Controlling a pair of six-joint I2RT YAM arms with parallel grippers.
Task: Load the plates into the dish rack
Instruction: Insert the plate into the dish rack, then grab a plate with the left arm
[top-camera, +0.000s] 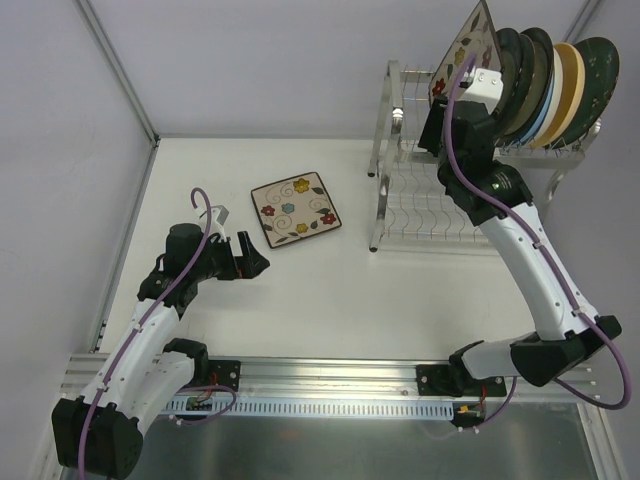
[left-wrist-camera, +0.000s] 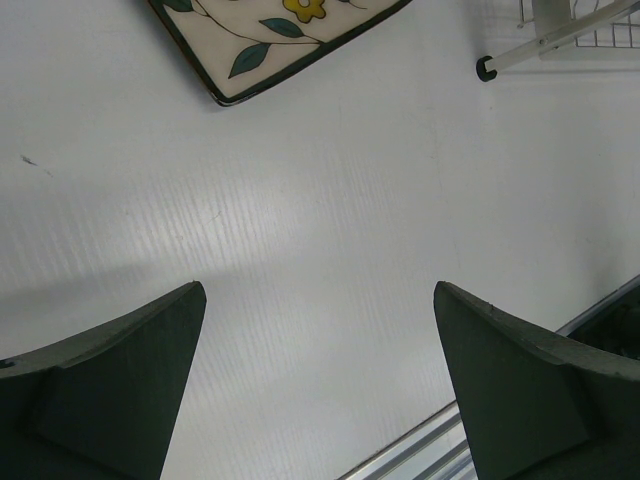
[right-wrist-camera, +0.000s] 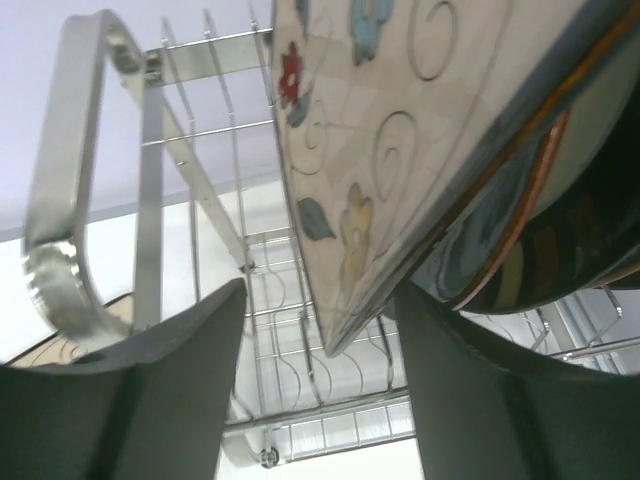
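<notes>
The right gripper (right-wrist-camera: 320, 300) has its jaws parted around the edge of the square plate (right-wrist-camera: 400, 150) in the dish rack (right-wrist-camera: 150, 180); pulling away crookedly may tip it out. The left gripper (left-wrist-camera: 320, 300) has its jaws wide open over the counter (top-camera: 330, 300)

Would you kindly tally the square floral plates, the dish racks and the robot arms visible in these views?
Square floral plates: 2
Dish rack: 1
Robot arms: 2
Total: 5
</notes>
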